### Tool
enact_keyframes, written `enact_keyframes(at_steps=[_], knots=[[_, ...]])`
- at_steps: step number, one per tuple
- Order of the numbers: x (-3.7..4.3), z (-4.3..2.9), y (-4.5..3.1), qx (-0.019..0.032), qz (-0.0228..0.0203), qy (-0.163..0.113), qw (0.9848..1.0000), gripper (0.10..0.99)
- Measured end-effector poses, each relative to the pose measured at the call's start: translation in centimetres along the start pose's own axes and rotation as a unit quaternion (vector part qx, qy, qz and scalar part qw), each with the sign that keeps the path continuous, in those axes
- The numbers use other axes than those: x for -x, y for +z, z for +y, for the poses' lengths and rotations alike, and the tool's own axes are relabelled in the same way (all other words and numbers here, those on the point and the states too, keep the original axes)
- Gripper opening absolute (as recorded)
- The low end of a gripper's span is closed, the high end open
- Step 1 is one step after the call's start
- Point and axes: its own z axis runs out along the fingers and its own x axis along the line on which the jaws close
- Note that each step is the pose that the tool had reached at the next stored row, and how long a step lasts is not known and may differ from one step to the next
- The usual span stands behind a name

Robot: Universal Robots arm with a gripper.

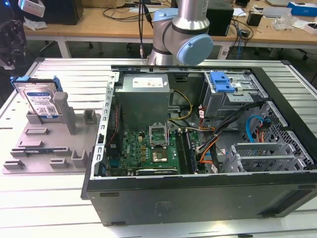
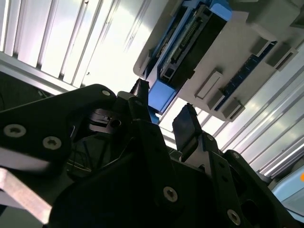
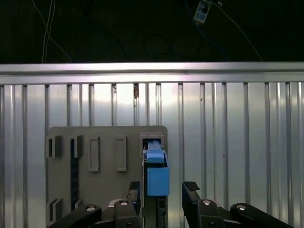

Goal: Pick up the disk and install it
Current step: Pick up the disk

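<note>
two fingers (image 3: 191,186), released and spread, line up either side of the disk (image 3: 157,179) standing on edge.

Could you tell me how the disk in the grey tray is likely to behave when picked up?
The disk looks like a rigid metal slab, so probably stiff and heavy for its size. Standing on edge in the grey tray, it may tip if nudged. Its smooth plastic rails might slip when gripped lightly.

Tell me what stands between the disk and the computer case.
In the exterior view, the tray's tall post beside the disk and its short post nearer the case.
</note>
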Motion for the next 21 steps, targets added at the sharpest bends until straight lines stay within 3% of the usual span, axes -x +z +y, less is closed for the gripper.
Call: enact_keyframes(at_steps=[21], knots=[[-0.12, -0.03, 1.21, 0.0, 0.0014, -0.015, 0.9999, 0.482]])
